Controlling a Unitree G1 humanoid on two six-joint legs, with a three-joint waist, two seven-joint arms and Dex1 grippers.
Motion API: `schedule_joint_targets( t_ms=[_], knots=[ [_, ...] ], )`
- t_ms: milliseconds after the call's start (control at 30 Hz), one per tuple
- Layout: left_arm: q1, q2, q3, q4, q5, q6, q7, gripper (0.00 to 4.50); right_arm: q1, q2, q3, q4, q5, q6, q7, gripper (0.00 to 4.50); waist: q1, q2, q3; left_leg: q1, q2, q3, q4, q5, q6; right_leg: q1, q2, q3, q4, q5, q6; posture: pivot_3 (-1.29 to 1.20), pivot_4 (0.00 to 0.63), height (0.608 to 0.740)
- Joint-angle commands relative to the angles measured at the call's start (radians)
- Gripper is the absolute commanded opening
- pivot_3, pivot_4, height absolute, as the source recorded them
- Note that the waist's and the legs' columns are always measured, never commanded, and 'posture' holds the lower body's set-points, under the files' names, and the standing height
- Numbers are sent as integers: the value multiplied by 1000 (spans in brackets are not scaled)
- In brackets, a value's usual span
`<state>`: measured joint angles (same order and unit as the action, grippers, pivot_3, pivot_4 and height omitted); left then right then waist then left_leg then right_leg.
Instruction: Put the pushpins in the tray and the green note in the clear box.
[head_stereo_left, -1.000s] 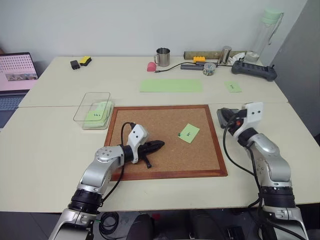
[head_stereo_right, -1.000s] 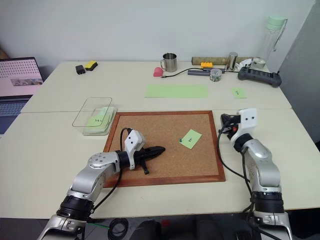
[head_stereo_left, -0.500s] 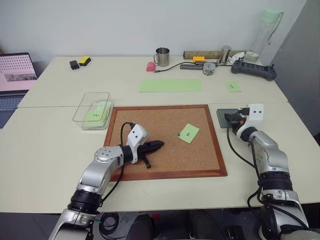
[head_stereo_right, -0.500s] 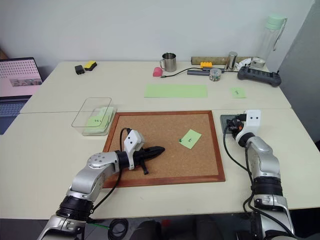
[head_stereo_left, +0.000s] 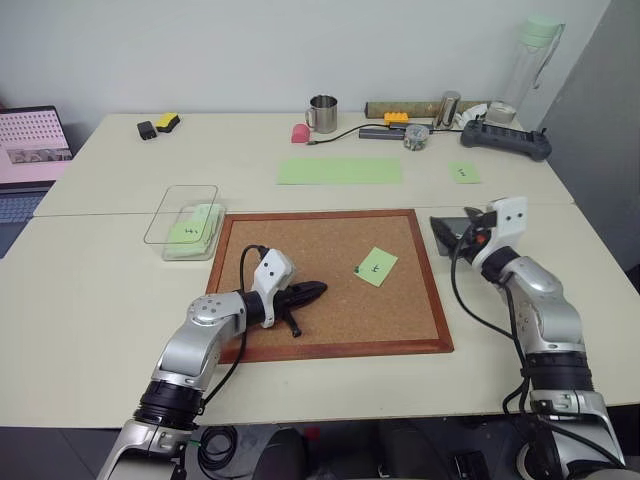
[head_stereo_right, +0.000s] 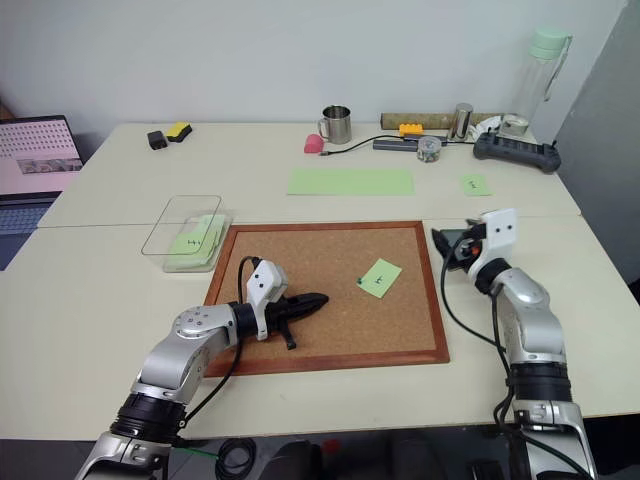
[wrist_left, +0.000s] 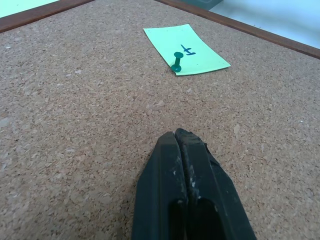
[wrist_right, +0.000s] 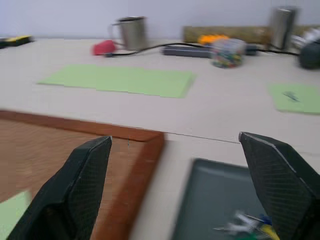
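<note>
My right claw hangs with its fingers spread wide and nothing between them, just over the near edge of the tray, which sits on the desk beside the cork board and already holds a few pushpins; my left claw is clenched empty, low over the cork. The green note lies flat toward the board's right side, turned diamond-wise to the frame, pinned at its left corner by a green pushpin whose stem leans over rather than standing straight. I judge the pin tiny, hard and slippery, best pinched by its head, while the note is light and limp and wants lifting by a free edge.
</note>
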<state>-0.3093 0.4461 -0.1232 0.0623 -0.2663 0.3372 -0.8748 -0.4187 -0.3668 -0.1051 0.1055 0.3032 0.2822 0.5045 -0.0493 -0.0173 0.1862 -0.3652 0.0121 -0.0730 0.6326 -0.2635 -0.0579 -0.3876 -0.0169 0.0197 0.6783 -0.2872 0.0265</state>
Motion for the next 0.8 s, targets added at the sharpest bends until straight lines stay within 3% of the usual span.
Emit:
schedule_joint_targets(
  t_ms=[33,400,633,800],
  knots=[
    [14,17,-4,37,22,23,7,0,37,7,87,-143,25,29,84,4244,0,0,0,0,0,0,0,0,0,0,0,0,0,0,0,0,150,740],
    [12,20,-6,32,22,28,4,0,7,141,276,-48,-85,18,66,4244,0,0,0,0,0,-1,0,0,0,0,0,0,0,0,0,0,150,740],
    [30,29,1,15,19,30,3,0,-28,172,295,45,-129,-6,56,4244,-1,0,0,0,0,-1,0,0,0,0,0,-1,0,0,-1,0,150,740],
    [39,27,0,3,17,35,9,0,-14,176,296,41,-128,-5,77,3323,-4,0,0,0,1,-1,0,0,0,0,0,-1,0,1,-1,0,150,740]
  ],
)
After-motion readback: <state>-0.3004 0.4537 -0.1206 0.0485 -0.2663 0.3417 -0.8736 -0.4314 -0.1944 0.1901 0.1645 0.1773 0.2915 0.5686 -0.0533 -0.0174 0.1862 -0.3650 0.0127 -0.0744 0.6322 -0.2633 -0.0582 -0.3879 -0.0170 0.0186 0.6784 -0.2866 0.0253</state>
